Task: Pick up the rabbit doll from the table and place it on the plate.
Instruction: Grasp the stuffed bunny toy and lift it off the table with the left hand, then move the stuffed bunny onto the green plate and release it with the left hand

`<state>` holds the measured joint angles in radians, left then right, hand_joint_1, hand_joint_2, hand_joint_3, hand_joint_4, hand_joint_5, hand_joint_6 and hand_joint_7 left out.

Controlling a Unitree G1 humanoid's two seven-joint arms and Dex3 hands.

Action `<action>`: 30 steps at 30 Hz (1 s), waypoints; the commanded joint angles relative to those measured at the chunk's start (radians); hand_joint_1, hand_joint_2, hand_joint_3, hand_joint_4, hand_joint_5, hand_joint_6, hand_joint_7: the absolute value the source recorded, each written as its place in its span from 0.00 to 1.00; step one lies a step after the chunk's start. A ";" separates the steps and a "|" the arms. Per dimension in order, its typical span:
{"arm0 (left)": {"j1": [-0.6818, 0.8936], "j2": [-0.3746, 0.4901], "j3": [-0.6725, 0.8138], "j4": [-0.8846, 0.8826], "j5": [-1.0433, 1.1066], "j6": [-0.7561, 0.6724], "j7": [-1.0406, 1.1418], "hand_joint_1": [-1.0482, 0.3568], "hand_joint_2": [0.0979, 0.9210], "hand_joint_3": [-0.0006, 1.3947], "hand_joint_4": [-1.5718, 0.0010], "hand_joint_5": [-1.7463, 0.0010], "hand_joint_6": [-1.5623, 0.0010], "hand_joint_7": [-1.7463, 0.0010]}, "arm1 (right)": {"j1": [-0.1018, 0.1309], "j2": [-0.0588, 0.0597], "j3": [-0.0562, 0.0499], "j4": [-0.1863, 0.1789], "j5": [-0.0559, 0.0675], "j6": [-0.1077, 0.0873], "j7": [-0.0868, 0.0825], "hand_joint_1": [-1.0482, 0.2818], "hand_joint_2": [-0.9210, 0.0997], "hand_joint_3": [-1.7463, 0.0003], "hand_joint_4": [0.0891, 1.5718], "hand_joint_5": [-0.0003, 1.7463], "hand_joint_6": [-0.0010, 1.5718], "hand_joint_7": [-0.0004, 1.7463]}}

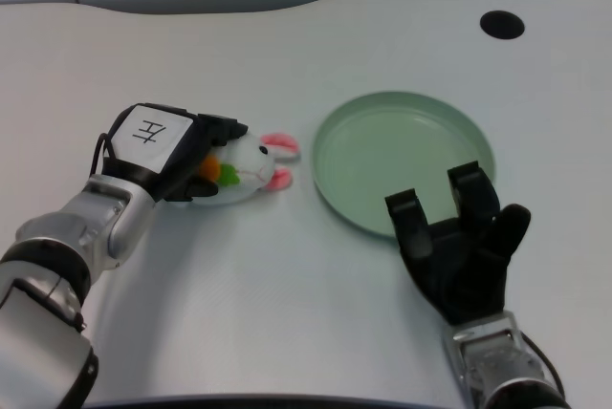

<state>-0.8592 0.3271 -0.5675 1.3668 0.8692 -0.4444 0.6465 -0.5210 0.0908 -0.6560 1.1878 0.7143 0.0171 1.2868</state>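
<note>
A white rabbit doll (256,162) with pink ears and an orange carrot on its front lies on the table just left of the plate. My left hand (177,148) is over the doll's body from the left, its black fingers curled around it; the ears and head stick out to the right. Whether the doll is lifted off the table is unclear. The pale green plate (402,161) sits right of centre with nothing on it. My right hand (459,242) hovers at the plate's near edge, fingers spread.
A black round hole (502,24) is in the tabletop at the far right. The table's back edge curves along the top of the view.
</note>
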 commanded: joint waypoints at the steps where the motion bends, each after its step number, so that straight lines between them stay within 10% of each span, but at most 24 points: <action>1: 0.021 -0.006 -0.016 0.014 0.001 0.003 -0.005 0.66 0.88 0.01 0.32 0.91 0.32 0.95 | 0.016 0.016 0.003 -0.009 0.005 -0.008 0.004 0.43 0.04 0.99 0.57 1.00 0.47 1.00; 15: -0.104 0.069 0.024 -0.015 -0.048 -0.144 0.001 0.60 0.89 0.00 0.50 0.41 0.24 1.00 | 0.009 0.000 0.006 -0.009 0.002 0.013 -0.012 0.44 0.05 0.99 0.58 1.00 0.48 1.00; 30: -0.169 0.016 0.073 -0.031 -0.117 -0.215 -0.051 0.55 0.89 0.00 0.49 0.43 0.24 1.00 | -0.027 0.005 0.008 0.017 0.002 0.013 -0.023 0.45 0.06 1.00 0.58 1.00 0.49 1.00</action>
<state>-1.0017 0.3633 -0.5002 1.3440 0.7641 -0.6517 0.5903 -0.5359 0.0857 -0.6459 1.1976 0.7131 0.0349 1.2718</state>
